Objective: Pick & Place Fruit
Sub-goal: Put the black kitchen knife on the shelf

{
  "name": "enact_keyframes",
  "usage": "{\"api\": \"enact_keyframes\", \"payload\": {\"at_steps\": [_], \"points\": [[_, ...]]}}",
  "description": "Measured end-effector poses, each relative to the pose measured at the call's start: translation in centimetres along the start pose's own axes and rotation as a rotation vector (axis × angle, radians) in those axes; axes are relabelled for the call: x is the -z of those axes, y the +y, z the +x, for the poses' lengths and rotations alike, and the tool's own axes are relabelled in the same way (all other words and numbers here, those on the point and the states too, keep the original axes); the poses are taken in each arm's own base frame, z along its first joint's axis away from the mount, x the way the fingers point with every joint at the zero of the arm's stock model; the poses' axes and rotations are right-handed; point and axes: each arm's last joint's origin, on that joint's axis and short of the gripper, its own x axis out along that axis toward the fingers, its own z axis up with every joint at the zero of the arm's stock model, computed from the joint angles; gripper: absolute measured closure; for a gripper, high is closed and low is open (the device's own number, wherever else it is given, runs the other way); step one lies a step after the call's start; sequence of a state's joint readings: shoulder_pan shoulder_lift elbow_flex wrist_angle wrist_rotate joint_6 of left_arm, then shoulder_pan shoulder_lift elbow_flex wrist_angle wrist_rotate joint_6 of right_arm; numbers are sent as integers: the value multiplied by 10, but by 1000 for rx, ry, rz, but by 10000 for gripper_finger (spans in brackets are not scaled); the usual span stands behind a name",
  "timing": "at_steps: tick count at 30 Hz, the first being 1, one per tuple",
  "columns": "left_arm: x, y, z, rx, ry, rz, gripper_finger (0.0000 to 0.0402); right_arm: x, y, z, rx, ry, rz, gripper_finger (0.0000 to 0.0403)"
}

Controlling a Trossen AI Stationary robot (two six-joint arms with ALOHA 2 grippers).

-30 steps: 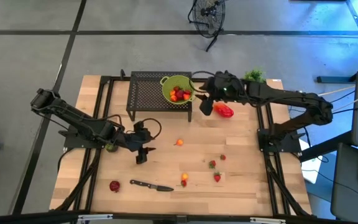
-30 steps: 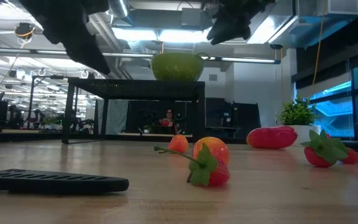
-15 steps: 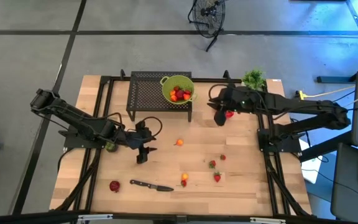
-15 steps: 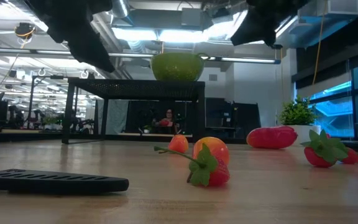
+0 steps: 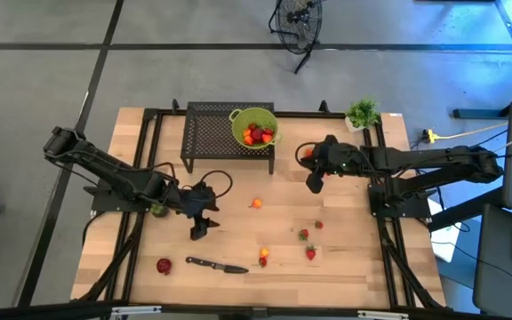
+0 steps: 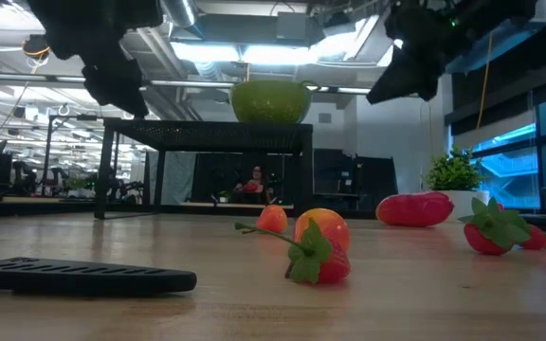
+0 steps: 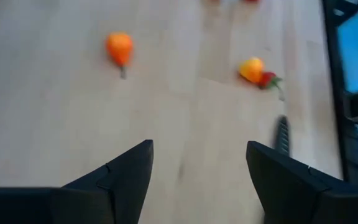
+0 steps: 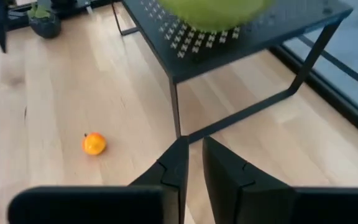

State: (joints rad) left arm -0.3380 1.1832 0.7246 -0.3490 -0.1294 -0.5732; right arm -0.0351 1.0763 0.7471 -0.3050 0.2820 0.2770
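A wooden table (image 5: 345,267) holds a black rack (image 5: 212,133) with a green bowl (image 5: 254,127) of fruit on it. More fruit (image 5: 308,235) lies about the table. The left gripper (image 5: 199,230) hangs spread wide and holds nothing. The right gripper (image 5: 314,182) is almost pinched closed, with nothing in it

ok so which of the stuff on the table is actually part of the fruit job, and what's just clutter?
Job:
orange fruit
strawberries
red fruit
yellow-red fruit
red oblong fruit
dark green fruit
fruit in the bowl

Lying about:
knife
potted plant
mesh rack
green bowl (holds fruit, maybe the drop-off)
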Motion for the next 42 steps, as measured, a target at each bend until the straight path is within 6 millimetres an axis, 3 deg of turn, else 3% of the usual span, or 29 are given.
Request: {"api": "enact_keyframes", "payload": {"at_steps": [7, 20, 31, 42], "points": [[2, -10, -4, 22, 11, -15, 150, 15, -1, 7, -3, 3, 25, 351], [-19, -49, -29, 71, 48, 20, 151, 13, 0, 8, -10, -19, 30, 320], [-3, -79, -8, -17, 249, 78, 151, 11, 0, 8, -16, -37, 38, 309], [25, -98, 12, -66, 354, 104, 151, 11, 0, 8, -18, -41, 39, 330]]}}
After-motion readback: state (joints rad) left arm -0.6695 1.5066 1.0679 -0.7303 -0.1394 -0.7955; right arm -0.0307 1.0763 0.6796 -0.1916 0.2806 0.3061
